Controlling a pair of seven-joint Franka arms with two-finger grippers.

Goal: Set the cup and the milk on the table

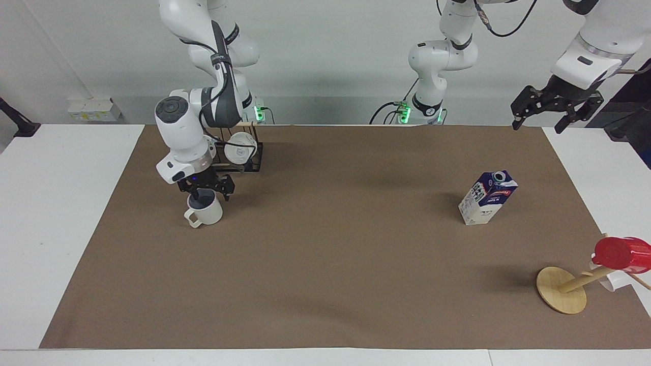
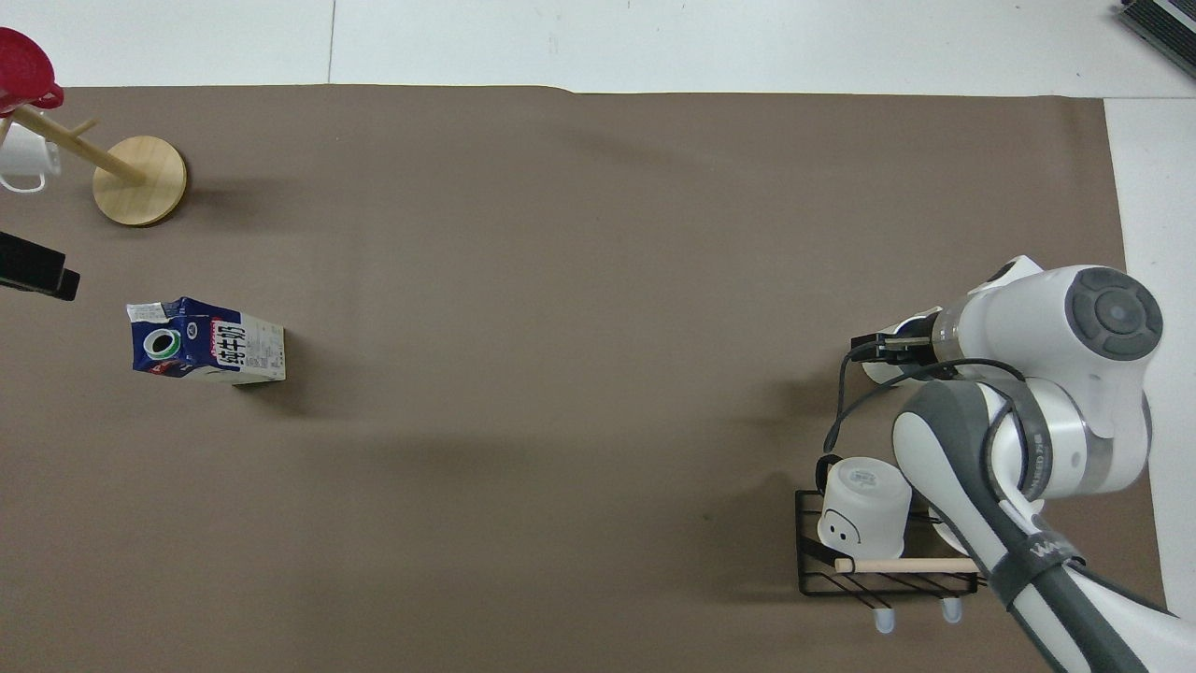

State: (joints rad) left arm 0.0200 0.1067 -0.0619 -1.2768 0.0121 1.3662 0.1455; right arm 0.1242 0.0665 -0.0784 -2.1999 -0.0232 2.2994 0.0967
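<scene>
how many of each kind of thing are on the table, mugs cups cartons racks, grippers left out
mugs: 4 (cream mug, two white mugs on the black wire rack, small white mug hanging on the wooden stand)
red cups: 1
milk cartons: 1
black wire racks: 1
wooden stands: 1
total: 8

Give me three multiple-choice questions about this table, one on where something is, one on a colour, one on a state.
1. The right gripper is over: A the cup; B the milk; C the wooden stand.
2. The cup hung on the wooden stand is: A blue; B red; C green.
3. The milk is: A lying flat; B held; C standing on the brown sheet.

A: its open fingers straddle the cup's rim. B: red shows plainly. C: it stands alone, with the left gripper waiting up high.
</scene>
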